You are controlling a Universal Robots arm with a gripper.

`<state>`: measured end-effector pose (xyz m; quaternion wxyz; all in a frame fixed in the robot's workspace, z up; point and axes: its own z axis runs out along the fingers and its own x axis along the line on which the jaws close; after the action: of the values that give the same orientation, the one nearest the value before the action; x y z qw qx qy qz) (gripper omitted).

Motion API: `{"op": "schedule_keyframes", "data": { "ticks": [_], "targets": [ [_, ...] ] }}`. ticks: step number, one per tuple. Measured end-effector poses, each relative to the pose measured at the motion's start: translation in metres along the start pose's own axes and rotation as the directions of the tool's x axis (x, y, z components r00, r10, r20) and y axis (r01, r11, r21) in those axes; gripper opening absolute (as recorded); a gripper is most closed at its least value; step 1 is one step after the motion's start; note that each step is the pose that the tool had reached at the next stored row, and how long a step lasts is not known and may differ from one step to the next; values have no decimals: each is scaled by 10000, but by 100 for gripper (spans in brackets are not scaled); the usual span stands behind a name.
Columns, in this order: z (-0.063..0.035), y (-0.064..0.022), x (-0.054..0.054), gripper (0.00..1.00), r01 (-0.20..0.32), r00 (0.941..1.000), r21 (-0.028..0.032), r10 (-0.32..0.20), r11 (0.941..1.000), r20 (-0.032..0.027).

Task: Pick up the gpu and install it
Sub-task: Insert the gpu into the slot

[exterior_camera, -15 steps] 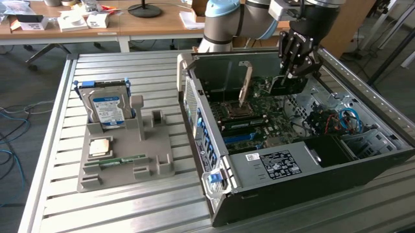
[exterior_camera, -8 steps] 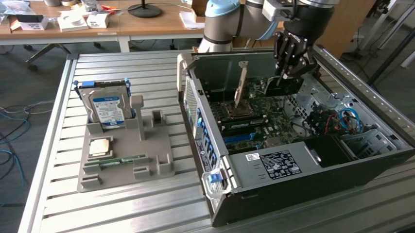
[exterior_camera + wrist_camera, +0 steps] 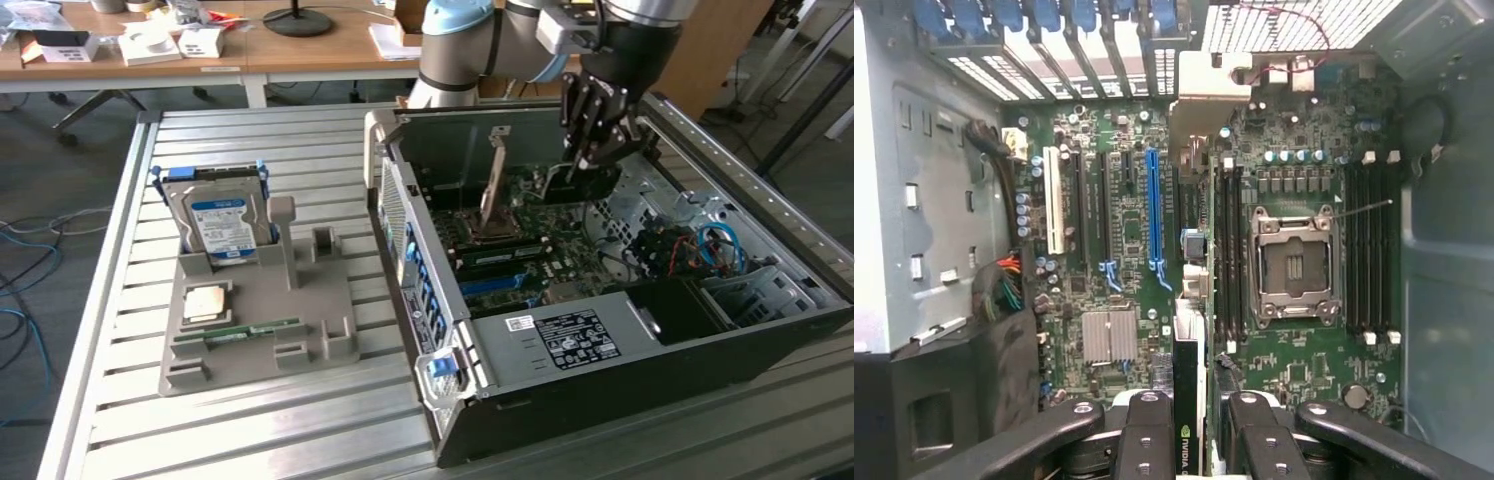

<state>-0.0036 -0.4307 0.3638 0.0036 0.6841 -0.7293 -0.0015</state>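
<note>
exterior view: the gripper [image 3: 595,150] hangs inside the open computer case [image 3: 747,330], which lies on its side on a slatted metal table [image 3: 240,430]. its fingers are pinched on the gpu [image 3: 582,186], a dark card held on edge above the motherboard [image 3: 534,265], near the far wall of the case and not seated in a slot. toward the exterior view's left, well apart from the case, a grey tray [image 3: 320,345] carries a hard drive [image 3: 222,226] standing upright, a cpu chip [image 3: 203,301] lying flat and a green memory stick [image 3: 238,331] in its groove.

wrist view: the gripper [image 3: 1189,425] looks straight down on the motherboard [image 3: 1124,390]. the black fingers [image 3: 1146,440] sit on both sides of the gpu [image 3: 1188,375], clamped narrow on it; the card is seen edge-on, with a green logo on its edge. it hovers between the long blue slot [image 3: 1152,215] and the memory slots [image 3: 1229,260] next to the empty cpu socket [image 3: 1294,265]. a white slot [image 3: 1054,200] and a small silver heatsink [image 3: 1109,335] lie beyond the blue one.
</note>
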Motion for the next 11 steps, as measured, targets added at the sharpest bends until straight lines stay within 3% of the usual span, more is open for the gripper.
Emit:
{"op": "schedule_keyframes", "data": {
  "ticks": [3,11],
  "targets": [
    [43,3,0,26,1,10000,0,-1,10000,-2],
    [48,3,0,26,0,10000,-1,0,10000,-2]
  ]
}}
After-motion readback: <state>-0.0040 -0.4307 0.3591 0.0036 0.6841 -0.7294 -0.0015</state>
